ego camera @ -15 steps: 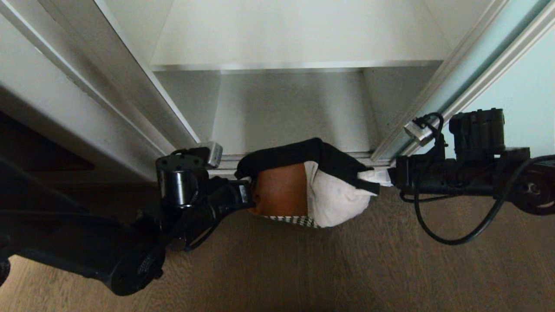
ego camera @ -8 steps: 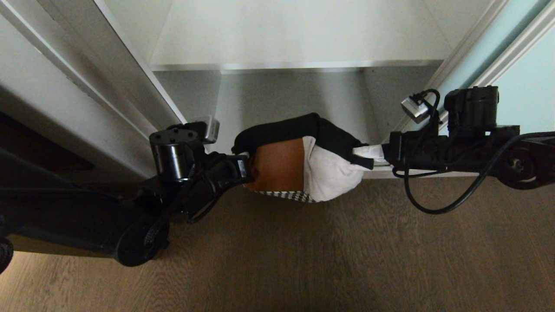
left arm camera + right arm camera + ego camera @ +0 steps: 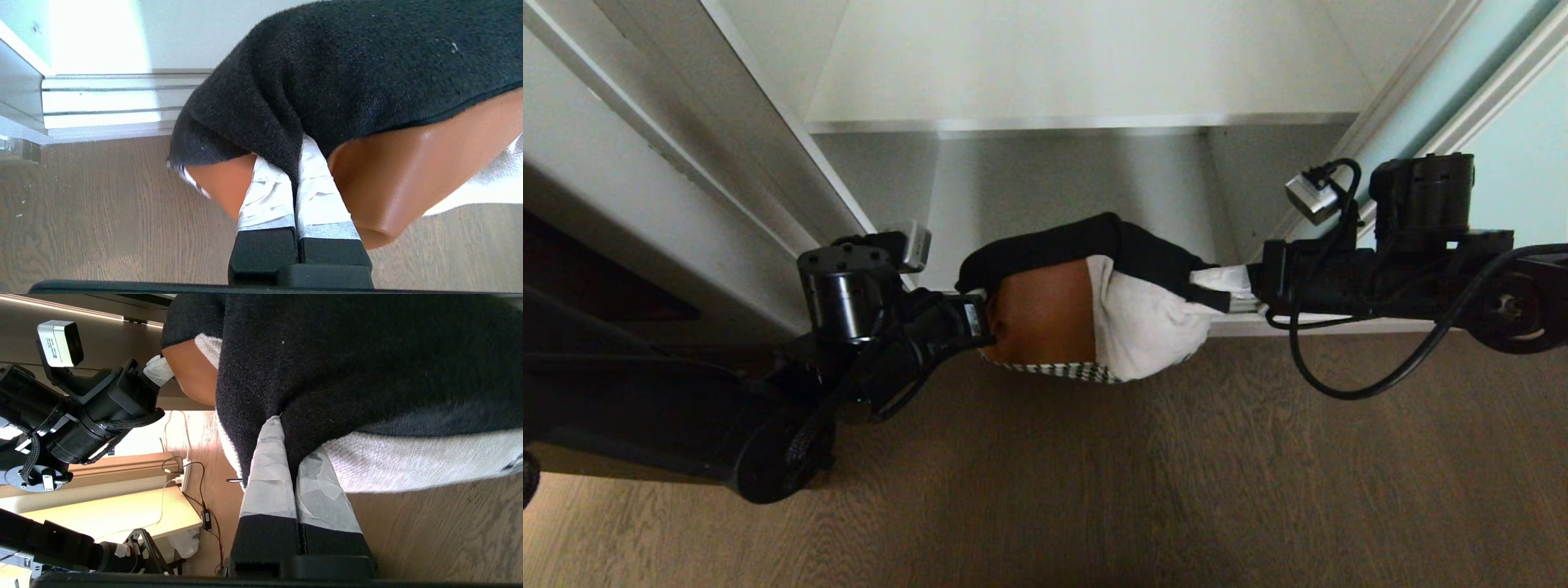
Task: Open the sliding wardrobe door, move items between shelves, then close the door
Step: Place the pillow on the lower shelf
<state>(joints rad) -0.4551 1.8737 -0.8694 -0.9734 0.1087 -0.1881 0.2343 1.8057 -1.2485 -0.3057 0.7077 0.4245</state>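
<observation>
A folded bundle (image 3: 1094, 302) of black, orange and white fabric hangs in the air in front of the open wardrobe, just above its sill. A strip of houndstooth fabric (image 3: 1062, 371) shows under the bundle's near edge. My left gripper (image 3: 984, 314) is shut on the bundle's left end, its taped fingers (image 3: 265, 196) pinching black cloth. At the right end, my right gripper (image 3: 1217, 282) is shut on black cloth too, with taped fingers (image 3: 269, 473) pressed together. A white shelf (image 3: 1078, 73) lies higher inside, and another board (image 3: 1062, 204) lies below it. The aqua sliding door (image 3: 1515, 122) stands slid to the right.
An off-white side post (image 3: 727, 155) borders the opening on the left. Wood floor (image 3: 1094, 490) spreads in front. In the right wrist view a power strip with cables (image 3: 186, 477) and a low pale table (image 3: 122, 514) stand behind the left arm (image 3: 81, 412).
Both arms have carried the bundle from just outside the door track toward and over the wardrobe's sill. Both grips have held.
</observation>
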